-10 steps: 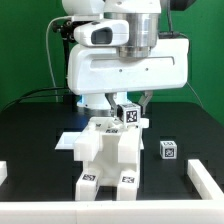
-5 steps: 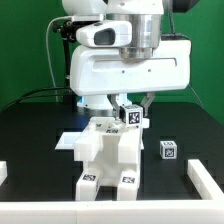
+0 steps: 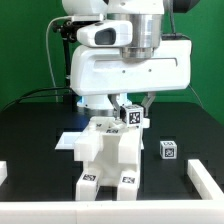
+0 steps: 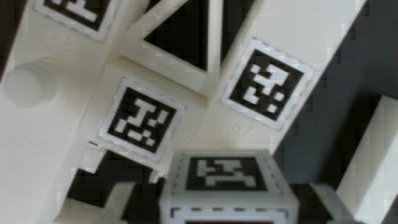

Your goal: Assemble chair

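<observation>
The big white robot arm (image 3: pixel 125 65) leans in over the black table (image 3: pixel 30 130) from the far side and fills most of the scene. Below it, near the middle of the table, stands the partly built chair (image 3: pixel 108 150). It is a chunky white stack with two legs toward the near edge, each with a black-and-white tag on its foot. At the top of the chair, on the exterior view's right side, a small tagged block (image 3: pixel 130 113) sits against the stack. The dark fingers (image 3: pixel 147 101) are clamped on it, one on each side. From the wrist, that block's tag faces the camera, with the chair's tagged white faces (image 4: pixel 143 115) just behind it. A loose cube (image 3: pixel 168 150) with its own tag rests on the table, well apart on the exterior view's right.
</observation>
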Available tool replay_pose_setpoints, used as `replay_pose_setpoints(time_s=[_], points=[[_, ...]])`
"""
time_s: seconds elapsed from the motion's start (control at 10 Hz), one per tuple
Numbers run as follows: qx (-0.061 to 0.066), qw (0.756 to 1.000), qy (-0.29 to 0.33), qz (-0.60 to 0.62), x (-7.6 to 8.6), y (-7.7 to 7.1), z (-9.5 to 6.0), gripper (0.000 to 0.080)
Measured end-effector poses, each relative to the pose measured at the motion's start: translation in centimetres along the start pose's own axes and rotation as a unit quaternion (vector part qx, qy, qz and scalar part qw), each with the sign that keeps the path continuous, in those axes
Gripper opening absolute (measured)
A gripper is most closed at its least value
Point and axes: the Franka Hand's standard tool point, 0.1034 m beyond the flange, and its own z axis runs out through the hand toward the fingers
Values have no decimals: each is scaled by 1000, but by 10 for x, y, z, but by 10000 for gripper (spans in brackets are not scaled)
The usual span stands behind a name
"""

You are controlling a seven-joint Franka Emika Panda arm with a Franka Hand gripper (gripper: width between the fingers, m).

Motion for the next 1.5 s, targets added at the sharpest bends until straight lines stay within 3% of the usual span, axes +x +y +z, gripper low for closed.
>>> replay_pose_setpoints(time_s=[1.1, 1.2, 1.3, 1.4, 1.5], points=[[-2, 1000, 3, -2, -2, -1, 9, 282], [-2, 1000, 3, -2, -2, -1, 9, 375], [-2, 1000, 3, -2, -2, -1, 9, 554], [-2, 1000, 3, -2, -2, -1, 9, 629], [-2, 1000, 3, -2, -2, -1, 9, 629]])
